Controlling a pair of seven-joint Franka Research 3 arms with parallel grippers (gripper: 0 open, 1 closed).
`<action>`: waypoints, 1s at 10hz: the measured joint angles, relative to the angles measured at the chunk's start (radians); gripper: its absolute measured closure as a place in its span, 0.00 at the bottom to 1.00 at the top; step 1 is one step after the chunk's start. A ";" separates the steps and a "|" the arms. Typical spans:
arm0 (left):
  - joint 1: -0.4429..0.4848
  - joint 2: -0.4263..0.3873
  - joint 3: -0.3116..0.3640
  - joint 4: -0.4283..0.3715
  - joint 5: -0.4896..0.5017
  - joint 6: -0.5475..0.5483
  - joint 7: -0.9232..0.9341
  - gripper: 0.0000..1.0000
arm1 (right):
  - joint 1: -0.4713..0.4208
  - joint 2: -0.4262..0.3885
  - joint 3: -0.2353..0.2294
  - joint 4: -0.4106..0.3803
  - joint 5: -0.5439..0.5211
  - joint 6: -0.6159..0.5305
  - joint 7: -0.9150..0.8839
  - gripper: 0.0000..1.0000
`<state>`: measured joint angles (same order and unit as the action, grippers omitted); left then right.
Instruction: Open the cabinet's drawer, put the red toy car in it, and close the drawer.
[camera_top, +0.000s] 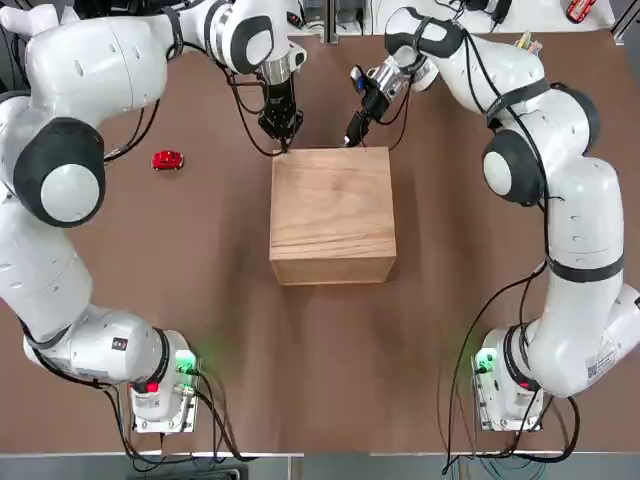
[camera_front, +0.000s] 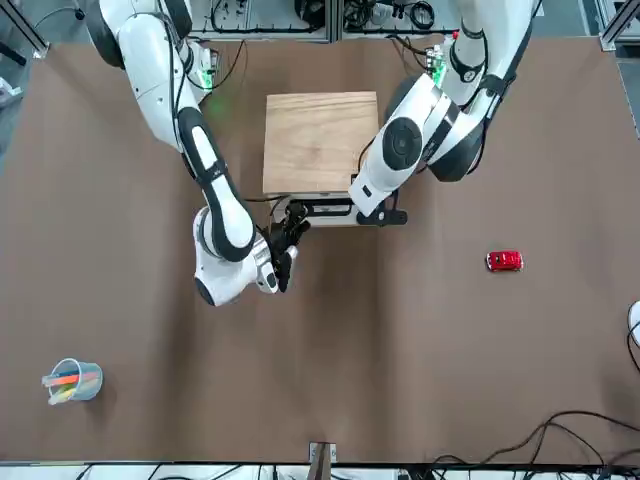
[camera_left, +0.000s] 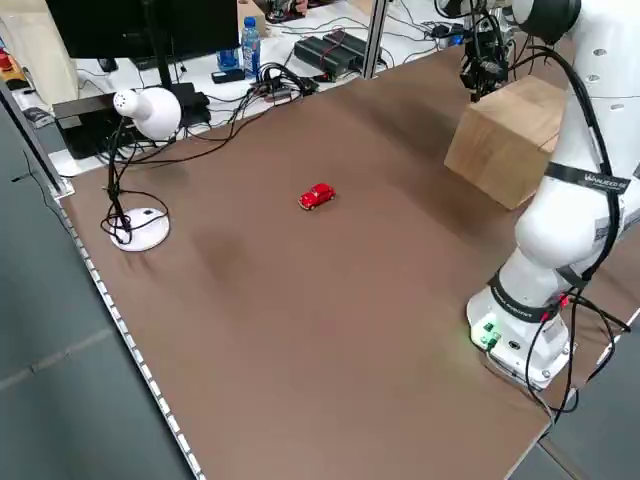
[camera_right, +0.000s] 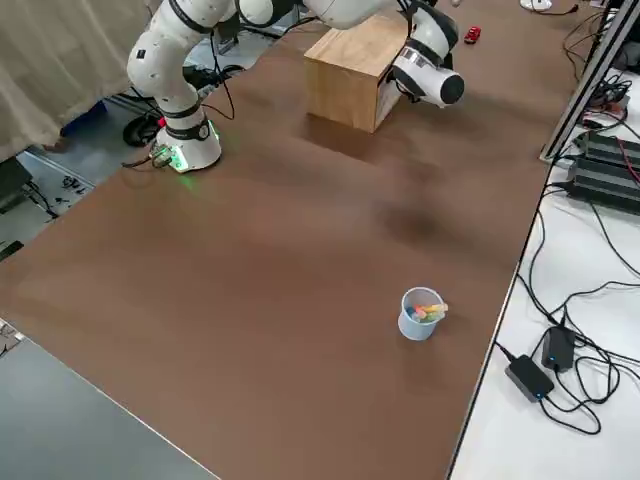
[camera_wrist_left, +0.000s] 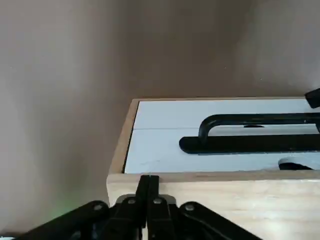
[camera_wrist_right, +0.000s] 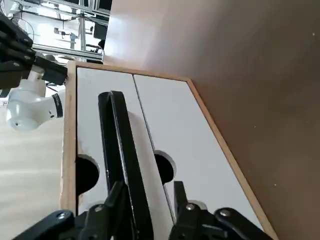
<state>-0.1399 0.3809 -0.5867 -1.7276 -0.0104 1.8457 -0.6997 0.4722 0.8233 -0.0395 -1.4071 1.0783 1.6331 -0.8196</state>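
You're in robotics lab, by look of it: two robot arms (camera_top: 70, 170) bolted to brown table (camera_front: 420, 360), cables (camera_right: 590, 350) trailing everywhere, metal framing (camera_left: 377, 35) at table edge, monitor (camera_left: 150, 25) and black electronics boxes (camera_left: 330, 52) on white bench (camera_right: 540, 430) beside you.

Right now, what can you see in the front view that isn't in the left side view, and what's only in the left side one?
Only the front view shows the light blue cup of pens and the robot's right arm reaching to the cabinet's handle side.

Only the left side view shows the blue-capped water bottle and the black monitor.

Both show the red toy car on the brown table, the wooden cabinet and the left arm.
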 joint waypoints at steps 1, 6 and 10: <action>0.000 0.000 0.000 0.000 0.000 0.000 0.000 0.95 | 0.000 0.000 0.000 0.000 0.000 -0.002 0.007 0.58; 0.000 0.000 0.000 0.000 0.000 -0.001 0.000 0.95 | 0.000 -0.001 0.002 0.003 0.003 -0.018 0.015 0.72; 0.000 0.000 0.000 0.000 0.000 -0.001 0.000 0.94 | 0.001 -0.001 0.003 0.006 0.003 -0.022 -0.004 0.77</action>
<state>-0.1399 0.3809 -0.5868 -1.7274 -0.0104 1.8446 -0.6998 0.4727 0.8228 -0.0367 -1.4015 1.0816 1.6110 -0.8238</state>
